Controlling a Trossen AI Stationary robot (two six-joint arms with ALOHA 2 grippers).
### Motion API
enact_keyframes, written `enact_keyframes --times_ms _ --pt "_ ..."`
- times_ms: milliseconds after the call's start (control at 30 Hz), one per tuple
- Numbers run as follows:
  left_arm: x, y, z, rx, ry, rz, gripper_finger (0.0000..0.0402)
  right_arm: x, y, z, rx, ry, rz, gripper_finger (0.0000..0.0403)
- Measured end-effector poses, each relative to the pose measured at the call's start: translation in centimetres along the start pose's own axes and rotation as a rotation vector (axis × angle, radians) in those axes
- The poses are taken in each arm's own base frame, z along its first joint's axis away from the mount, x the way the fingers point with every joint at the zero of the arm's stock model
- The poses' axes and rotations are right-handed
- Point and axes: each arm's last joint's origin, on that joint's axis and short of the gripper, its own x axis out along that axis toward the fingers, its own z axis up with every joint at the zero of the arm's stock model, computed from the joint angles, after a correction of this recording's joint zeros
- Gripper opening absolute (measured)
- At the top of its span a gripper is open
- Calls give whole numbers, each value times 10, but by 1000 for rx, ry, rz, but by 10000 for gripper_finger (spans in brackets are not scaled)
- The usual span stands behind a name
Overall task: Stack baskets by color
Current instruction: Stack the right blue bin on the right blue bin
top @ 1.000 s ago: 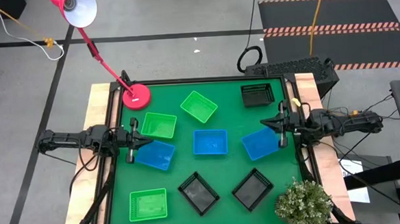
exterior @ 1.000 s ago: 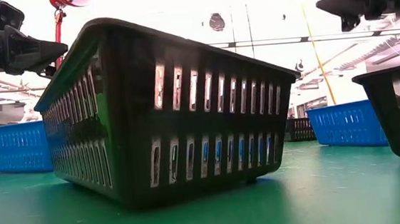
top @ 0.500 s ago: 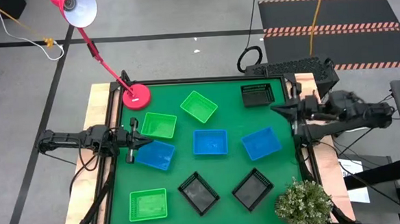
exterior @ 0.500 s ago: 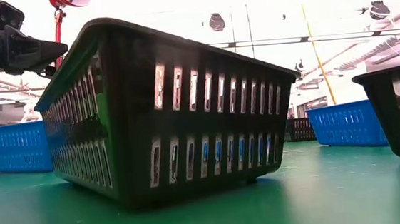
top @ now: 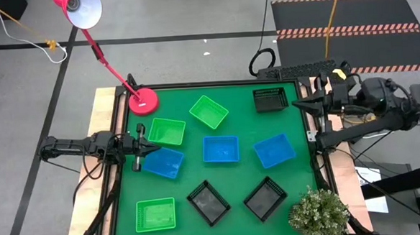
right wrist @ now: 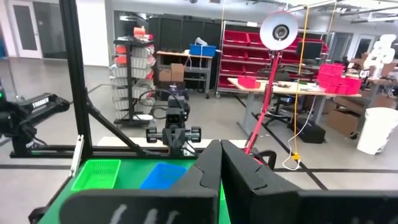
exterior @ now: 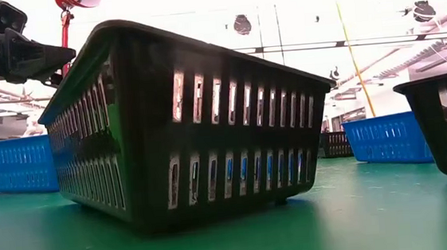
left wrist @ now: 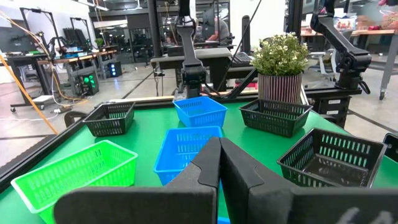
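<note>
**Nine baskets lie apart on the green mat**

The red lamp base [top: 143, 101] sits at the far left corner of the green mat [top: 239, 116]. Everything here is placed from it.

At the near edge, far from the lamp base, a green basket [top: 156, 214] lies on the lamp's side. Beside it, toward the plant [top: 318, 212], are two black baskets [top: 209, 202] [top: 265, 198].

In the middle row three blue baskets lie apart: one [top: 162, 162] on the lamp base's side, one [top: 220, 149] in the middle, and one [top: 274, 150] on the right.

Closer to the lamp base is a second green basket [top: 167, 131]. A third green basket [top: 209, 112] is tilted just to the right of the base. The last black basket [top: 270, 99] is in the far right corner, well apart from the base.

The left gripper [top: 141, 150] is pinched shut and holds nothing. It seems to hang between the second green basket and the left blue one.

The right gripper [top: 301, 103] is also pinched shut and empty. It is near the far black basket, at the mat's right edge.
</note>
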Motion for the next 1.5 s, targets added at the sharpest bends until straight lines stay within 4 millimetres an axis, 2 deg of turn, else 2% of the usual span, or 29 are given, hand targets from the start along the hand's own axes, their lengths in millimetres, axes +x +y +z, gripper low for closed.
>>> enact_keyframes --times_ms 500,867,1133,1333,1500 --pt "0 0 0 -3 0 0 8 30 4 40 -6 32 2 0" --pt "0 0 1 -3 -17 4 8 55 9 37 22 99 5 0" --pt "-1 1 11 -75 -117 5 5 57 10 37 -23 101 6 0" --pt "-3 2 34 -105 -134 3 2 58 10 36 -32 103 5 0" --pt "-5 5 67 -98 -96 10 2 57 9 37 -33 101 2 0"
